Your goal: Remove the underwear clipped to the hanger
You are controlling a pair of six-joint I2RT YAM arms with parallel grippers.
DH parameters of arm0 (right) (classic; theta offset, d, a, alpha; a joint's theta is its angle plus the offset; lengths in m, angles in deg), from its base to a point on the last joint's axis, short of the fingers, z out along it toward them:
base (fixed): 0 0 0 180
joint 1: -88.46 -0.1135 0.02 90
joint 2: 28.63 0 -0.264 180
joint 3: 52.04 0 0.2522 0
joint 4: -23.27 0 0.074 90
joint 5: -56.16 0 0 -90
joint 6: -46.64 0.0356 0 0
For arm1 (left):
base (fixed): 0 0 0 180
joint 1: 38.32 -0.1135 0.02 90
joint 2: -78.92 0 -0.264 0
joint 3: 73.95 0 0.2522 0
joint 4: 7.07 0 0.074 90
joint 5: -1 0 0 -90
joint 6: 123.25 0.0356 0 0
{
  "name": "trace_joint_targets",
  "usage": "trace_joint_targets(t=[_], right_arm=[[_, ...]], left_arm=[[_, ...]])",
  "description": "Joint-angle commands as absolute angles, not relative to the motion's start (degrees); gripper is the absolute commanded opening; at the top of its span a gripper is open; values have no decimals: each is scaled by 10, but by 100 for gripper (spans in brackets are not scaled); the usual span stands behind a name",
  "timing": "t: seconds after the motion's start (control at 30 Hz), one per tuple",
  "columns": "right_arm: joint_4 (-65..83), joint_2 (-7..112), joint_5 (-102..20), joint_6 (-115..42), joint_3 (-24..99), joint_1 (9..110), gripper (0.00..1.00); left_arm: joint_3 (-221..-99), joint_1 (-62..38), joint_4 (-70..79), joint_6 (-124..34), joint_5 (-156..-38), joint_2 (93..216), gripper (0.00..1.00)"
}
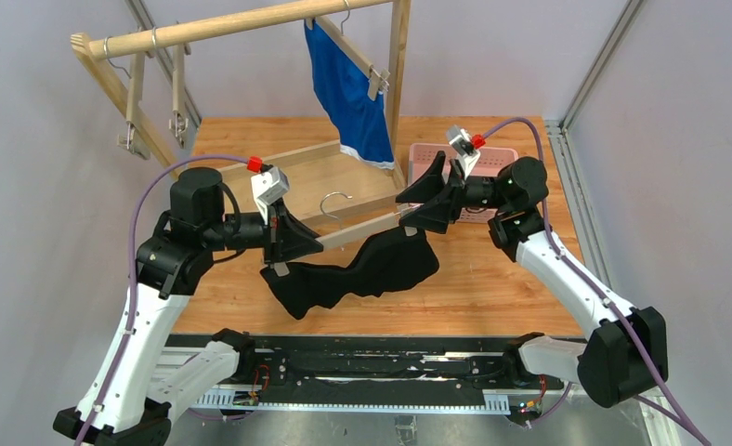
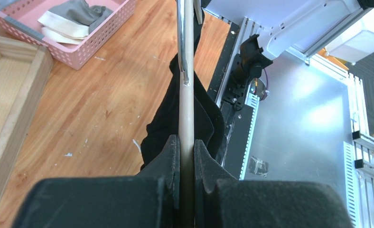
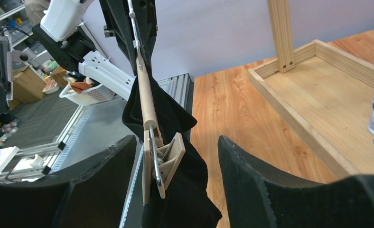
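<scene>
- Holding the left end of a wooden hanger [image 1: 362, 232], the left gripper [image 1: 297, 243] is clamped tight on the bar. The left wrist view shows both fingers [image 2: 171, 156] pressed flat against the wood.
- The hanger runs left to right between the two grippers, lifted off the table [image 1: 511, 288], with its metal hook [image 1: 336, 200] pointing to the far side.
- The black briefs [image 1: 372, 269] hang under the bar, bunched and sagging lowest at the left. Whether the cloth touches the table cannot be told.
- The right gripper [image 3: 175, 138] stands wide open at the right end of the bar, one finger on each side of the clip [image 3: 163, 159]. Neither finger is seen touching it.
- That clip is pinched onto the black cloth.
- The blue briefs [image 1: 348, 98] are at the far centre, hanging by both top corners from the clips on a second hanger on the rail of the wooden rack [image 1: 251, 23]. The white trim is at the bottom edge.
- The grey briefs [image 2: 78, 12] lie in the pink basket [image 1: 427, 158], with the whitish waistband showing. The basket sits on the table at the far right, just beside the rack's right post.
- Two empty hangers [image 1: 135, 102] dangle at the left end of the rail, well apart from the blue pair.
</scene>
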State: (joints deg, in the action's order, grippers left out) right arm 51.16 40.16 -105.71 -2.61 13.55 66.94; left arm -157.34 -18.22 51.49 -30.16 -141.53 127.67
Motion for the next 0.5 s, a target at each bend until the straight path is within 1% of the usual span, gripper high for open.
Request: trace_joint_targets(t=[0.0, 0.03, 0.07, 0.13, 0.17, 0.2, 0.23, 0.27, 0.33, 0.43, 0.47], right_arm=[[549, 408, -1058, -10, 127, 653, 69], [553, 409, -1058, -8, 127, 653, 69], [555, 409, -1056, -7, 127, 652, 66], [556, 409, -1052, -6, 128, 652, 55], [556, 410, -1051, -6, 129, 652, 50], [557, 411, -1048, -4, 130, 652, 51], [560, 411, -1045, -1, 130, 652, 54], [564, 412, -1042, 2, 129, 652, 61], [571, 413, -1039, 8, 131, 651, 64], [597, 418, -1039, 29, 130, 651, 65], [614, 420, -1043, 39, 129, 650, 62]], left_arm=[[-1574, -177, 473, -316, -1435, 1278, 0], [-1574, -177, 473, -314, -1435, 1278, 0], [-1574, -177, 472, -314, -1435, 1278, 0], [-1572, -177, 473, -315, -1434, 1277, 0], [-1571, -177, 472, -315, -1434, 1277, 0], [-1570, -177, 472, -315, -1435, 1277, 0], [-1567, -176, 472, -315, -1435, 1276, 0], [-1564, -176, 471, -315, -1435, 1276, 0], [-1559, -176, 471, -316, -1434, 1275, 0], [-1553, -176, 472, -316, -1431, 1273, 0], [-1553, -176, 472, -316, -1428, 1274, 0]])
